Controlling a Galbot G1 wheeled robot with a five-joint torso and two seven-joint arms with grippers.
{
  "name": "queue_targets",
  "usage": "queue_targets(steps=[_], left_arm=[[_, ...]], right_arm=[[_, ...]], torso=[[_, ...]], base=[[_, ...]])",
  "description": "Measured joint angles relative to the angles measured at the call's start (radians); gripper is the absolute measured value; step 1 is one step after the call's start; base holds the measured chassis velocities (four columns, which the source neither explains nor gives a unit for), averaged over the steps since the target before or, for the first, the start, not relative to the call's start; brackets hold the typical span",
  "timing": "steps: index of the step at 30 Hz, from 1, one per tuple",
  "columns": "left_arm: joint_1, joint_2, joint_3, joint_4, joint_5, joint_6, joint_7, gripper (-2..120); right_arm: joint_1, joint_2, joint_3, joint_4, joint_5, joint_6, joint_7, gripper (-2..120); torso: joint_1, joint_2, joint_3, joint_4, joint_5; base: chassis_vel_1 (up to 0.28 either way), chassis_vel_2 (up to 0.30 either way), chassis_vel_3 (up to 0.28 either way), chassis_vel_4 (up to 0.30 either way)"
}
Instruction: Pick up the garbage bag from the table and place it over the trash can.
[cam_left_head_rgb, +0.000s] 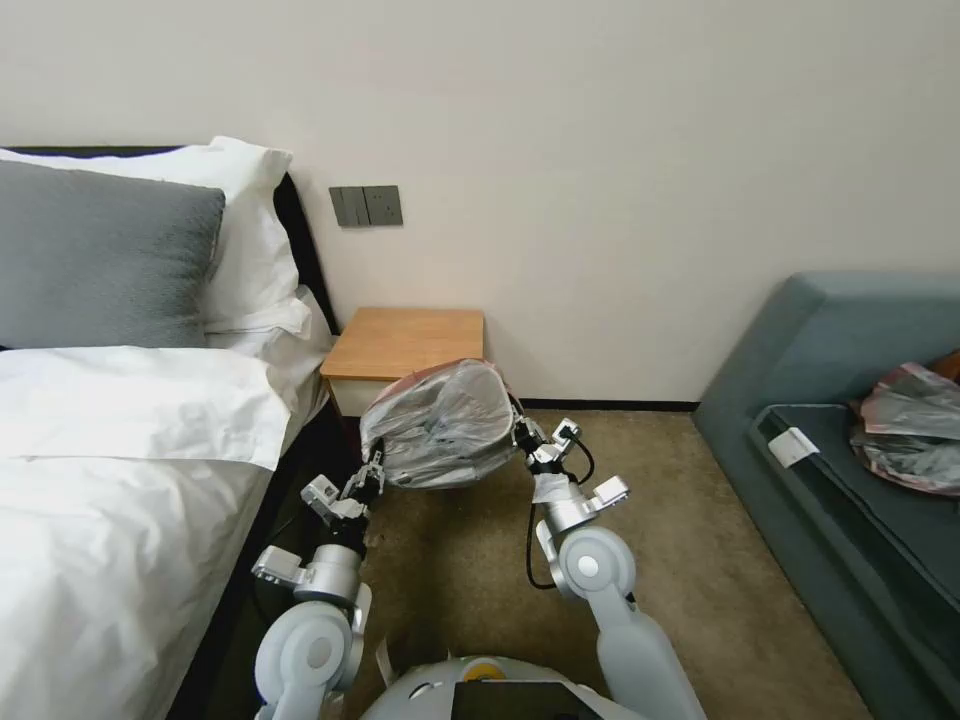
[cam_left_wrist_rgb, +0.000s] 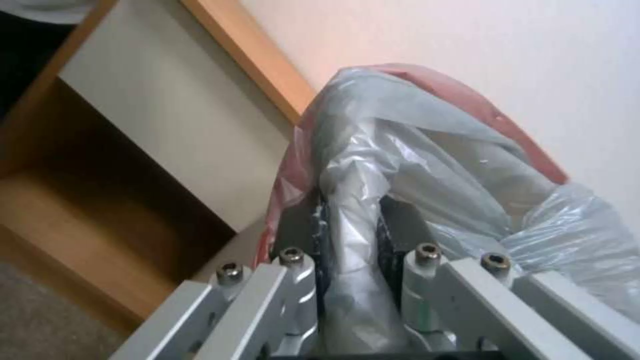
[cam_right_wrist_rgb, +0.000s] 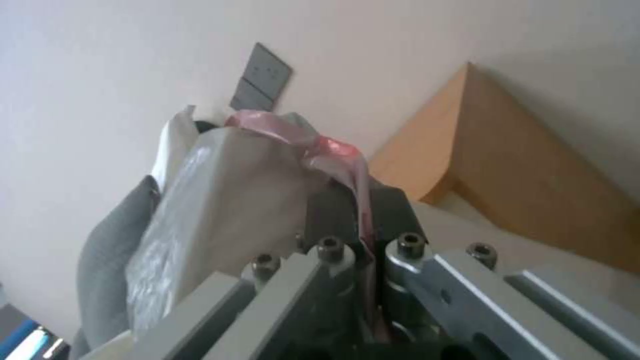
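Garbage bag (cam_left_head_rgb: 440, 425) stretched between left hand (cam_left_head_rgb: 372, 478) and right hand (cam_left_head_rgb: 524, 436), both clamped on its rim

The table (cam_left_head_rgb: 405, 342) (light-brown top, against the wall) stands on the carpeted floor (cam_left_head_rgb: 690, 560) beside the bed (cam_left_head_rgb: 120, 470).

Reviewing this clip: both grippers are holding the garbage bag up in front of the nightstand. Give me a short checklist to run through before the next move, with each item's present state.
1. Left gripper shut on the garbage bag: ok, plastic is pinched between its fingers.
2. Right gripper shut on the bag's pink rim: ok, rim strip runs between its fingers.
3. Bag lifted off the table: ok, it hangs between the two grippers in front of the tabletop.
4. Bag mouth spread open: cannot tell; the bag is stretched between the grippers but the opening is not clear.
5. Trash can position known: cannot tell.
6. Bag not mixed up with the heap of bags on the sofa: ok, that heap lies apart.
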Motion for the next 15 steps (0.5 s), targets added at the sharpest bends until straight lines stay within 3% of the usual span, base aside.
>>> queue_targets(steps=[10, 11, 15], left_arm=[[0.003, 0.0, 0.01, -0.013, 0.003, 0.004, 0.01, 11], [0.002, 0.001, 0.009, -0.016, 0.003, 0.005, 0.013, 11], [0.001, 0.001, 0.009, -0.029, -0.001, 0.007, 0.015, 11]], right_arm=[[-0.013, -0.032, 0.007, -0.009, -0.106, 0.009, 0.023, 0], [-0.014, -0.034, 0.006, -0.017, -0.192, 0.016, 0.035, 0], [-0.008, -0.041, 0.005, -0.042, -0.316, 0.018, 0.048, 0]], torso=[[0.0, 0.0, 0.0, 0.0, -0.0001], [0.0, 0.0, 0.0, 0.0, -0.0001], [0.0, 0.0, 0.0, 0.0, -0.0001]], base=[[0.0, 0.0, 0.0, 0.0], [0.0, 0.0, 0.0, 0.0], [0.0, 0.0, 0.0, 0.0]])
